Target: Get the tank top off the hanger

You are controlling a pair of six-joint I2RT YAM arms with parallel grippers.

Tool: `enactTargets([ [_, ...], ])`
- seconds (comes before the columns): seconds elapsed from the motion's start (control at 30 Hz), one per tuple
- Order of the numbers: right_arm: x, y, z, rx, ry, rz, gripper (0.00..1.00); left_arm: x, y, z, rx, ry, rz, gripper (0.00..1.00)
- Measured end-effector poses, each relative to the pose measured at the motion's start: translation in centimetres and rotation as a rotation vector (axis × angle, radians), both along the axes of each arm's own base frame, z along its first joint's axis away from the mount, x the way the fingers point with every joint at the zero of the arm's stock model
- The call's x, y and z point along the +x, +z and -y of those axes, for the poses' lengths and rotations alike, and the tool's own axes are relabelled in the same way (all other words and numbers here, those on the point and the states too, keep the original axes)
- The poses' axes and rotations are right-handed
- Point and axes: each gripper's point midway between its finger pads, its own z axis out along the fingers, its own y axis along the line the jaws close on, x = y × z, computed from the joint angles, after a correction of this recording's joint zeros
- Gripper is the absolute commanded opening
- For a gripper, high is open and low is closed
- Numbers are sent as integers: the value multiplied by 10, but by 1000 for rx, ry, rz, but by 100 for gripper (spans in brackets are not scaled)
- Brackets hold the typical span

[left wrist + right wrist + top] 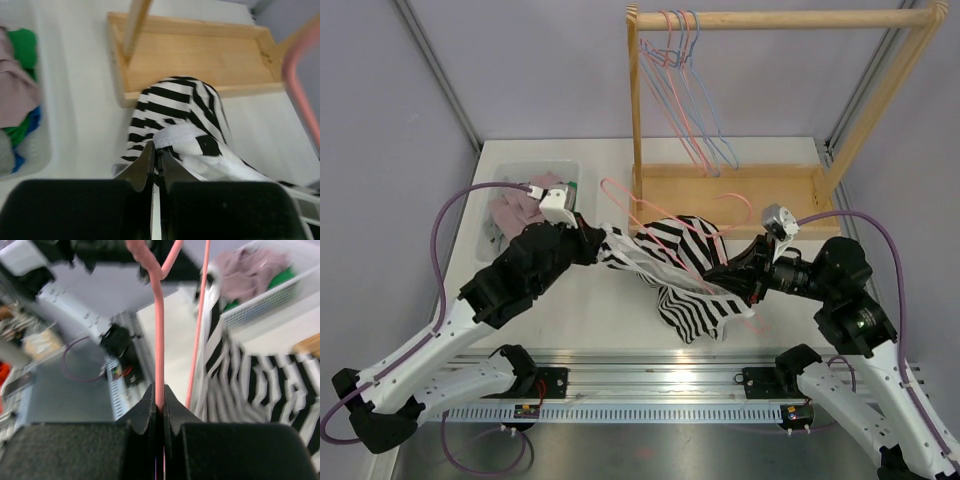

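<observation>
Left claw [154, 153] clamped shut on white edge of tank top [682, 262]. Right claw [160, 392] pinched on pink hanger [158, 340] wire. Tank top mid-surface [580, 310], stretched between claws, draped over hanger. Judged partway: grips set, garment not yet free, pull-off remains.

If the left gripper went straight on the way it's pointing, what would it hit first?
The left gripper would push into the tank top bunched just ahead; beyond it, probably the wooden base.
</observation>
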Motion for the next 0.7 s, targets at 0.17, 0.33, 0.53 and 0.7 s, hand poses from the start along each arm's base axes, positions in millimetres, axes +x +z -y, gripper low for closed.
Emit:
enactTargets([
  [0.17,46,14,-3,235,-193,86,0,-39,-21,53,-54,-346,15,0],
  [0.33,89,52,14,496,-407,203,0,-102,-46,108,-12,-672,16,0],
  [0.53,90,97,51,505,-603,300,0,-94,-88,104,109,-574,-57,0],
  [0.7,67,147,95,408,-778,339,0,-71,-110,75,243,-375,-117,9],
])
